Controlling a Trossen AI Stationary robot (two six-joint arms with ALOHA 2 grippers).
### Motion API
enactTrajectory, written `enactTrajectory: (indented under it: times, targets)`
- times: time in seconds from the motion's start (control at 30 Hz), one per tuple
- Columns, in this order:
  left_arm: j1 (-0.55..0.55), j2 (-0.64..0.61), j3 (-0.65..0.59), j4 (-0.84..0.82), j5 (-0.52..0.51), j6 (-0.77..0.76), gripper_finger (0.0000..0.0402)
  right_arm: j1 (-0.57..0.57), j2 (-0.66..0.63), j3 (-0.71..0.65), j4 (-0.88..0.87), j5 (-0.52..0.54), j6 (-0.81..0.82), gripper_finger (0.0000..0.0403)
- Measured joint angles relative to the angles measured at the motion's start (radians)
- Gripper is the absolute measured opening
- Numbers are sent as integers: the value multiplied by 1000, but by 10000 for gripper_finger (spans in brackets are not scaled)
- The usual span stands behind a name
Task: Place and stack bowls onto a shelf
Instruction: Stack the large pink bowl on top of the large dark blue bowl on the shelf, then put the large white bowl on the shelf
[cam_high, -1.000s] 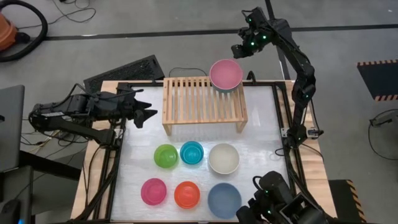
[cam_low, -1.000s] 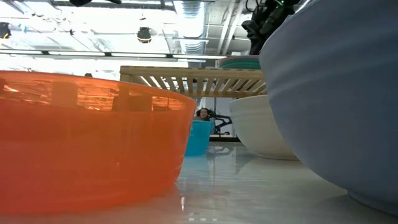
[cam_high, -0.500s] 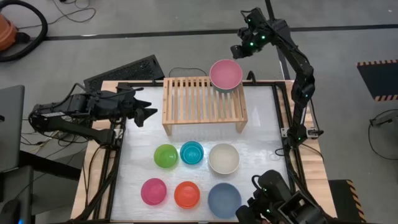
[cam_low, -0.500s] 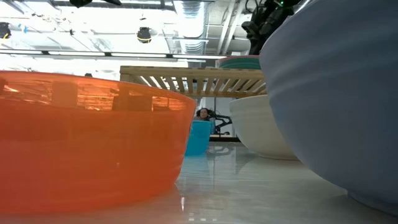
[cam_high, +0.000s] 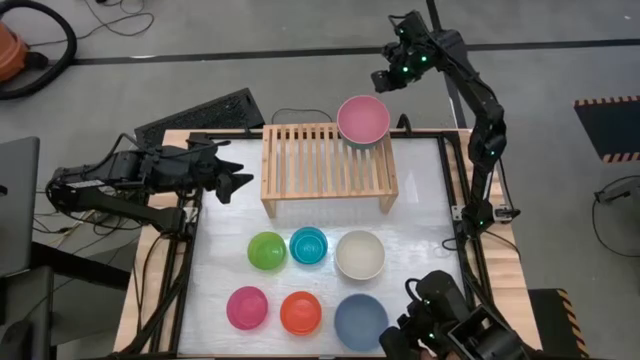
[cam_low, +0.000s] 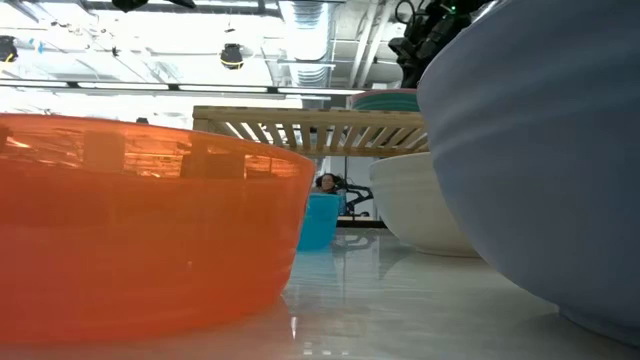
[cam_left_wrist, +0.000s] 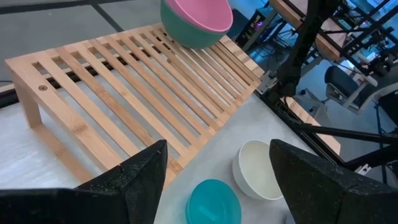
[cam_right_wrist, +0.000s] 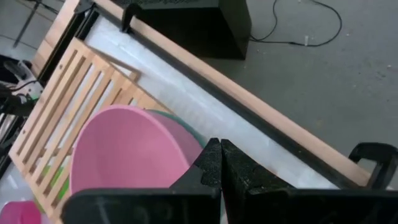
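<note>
The light-wood shelf (cam_high: 328, 160) stands at the table's far middle. A light pink bowl (cam_high: 363, 118) sits nested in a teal green bowl (cam_right_wrist: 188, 134) on the shelf's far right corner. Green (cam_high: 267, 250), cyan (cam_high: 308, 245) and cream (cam_high: 360, 254) bowls stand in a row on the table, with magenta (cam_high: 247, 307), orange (cam_high: 300, 313) and slate blue (cam_high: 360, 320) bowls in a nearer row. My right gripper (cam_high: 385, 80) is shut and empty, above and beyond the stacked bowls. My left gripper (cam_high: 235, 180) is open and empty, left of the shelf.
A black box (cam_high: 200, 115) lies beyond the table's far left corner. Dark frame rails (cam_high: 455, 180) run along the table's edges. A dark arm base (cam_high: 450, 325) stands at the near right corner. Bare table lies between the shelf and the bowl rows.
</note>
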Motion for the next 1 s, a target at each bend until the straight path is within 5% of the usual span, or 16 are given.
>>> enactTrajectory:
  times: [0.8,1.0]
  targets:
    - [0,0,0,-2,-15,11,265,12,41,19,-15,4,2,20]
    - [0,0,0,-1,-15,16,265,7,-51,24,17,-22,34,29]
